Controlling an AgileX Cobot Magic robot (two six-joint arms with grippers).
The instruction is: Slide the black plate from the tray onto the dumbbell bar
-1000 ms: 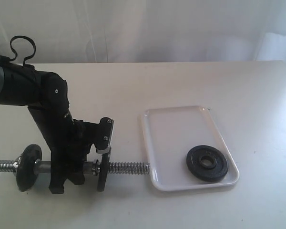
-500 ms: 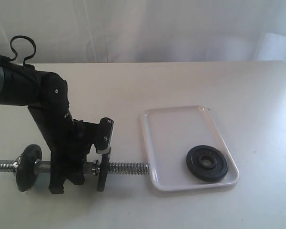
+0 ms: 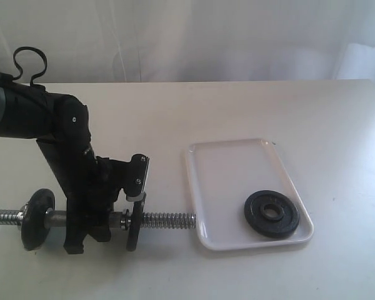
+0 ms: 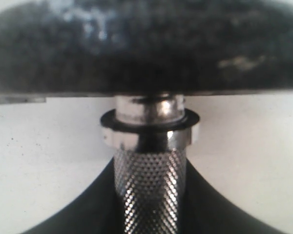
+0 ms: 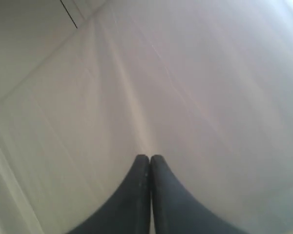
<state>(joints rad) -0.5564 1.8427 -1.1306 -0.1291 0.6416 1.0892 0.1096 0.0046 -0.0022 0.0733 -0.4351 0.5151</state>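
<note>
Looking from outside, my left gripper [image 3: 87, 236] hugs the dumbbell bar [image 3: 169, 220], and the black plate [image 3: 272, 213] lies flat on the tray [image 3: 231, 156], past the bar's bare end beyond that gripper. Its wrist view shows the bar between its fingers [image 4: 95, 219]. My right gripper [image 5: 150, 195] is pinched together, holding nothing.

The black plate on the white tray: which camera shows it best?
The exterior view. There the black plate lies whole and flat in the tray, near one corner. The left wrist view shows only the dumbbell bar and one of its mounted discs; the right wrist view shows just the shut right pincer.
</note>
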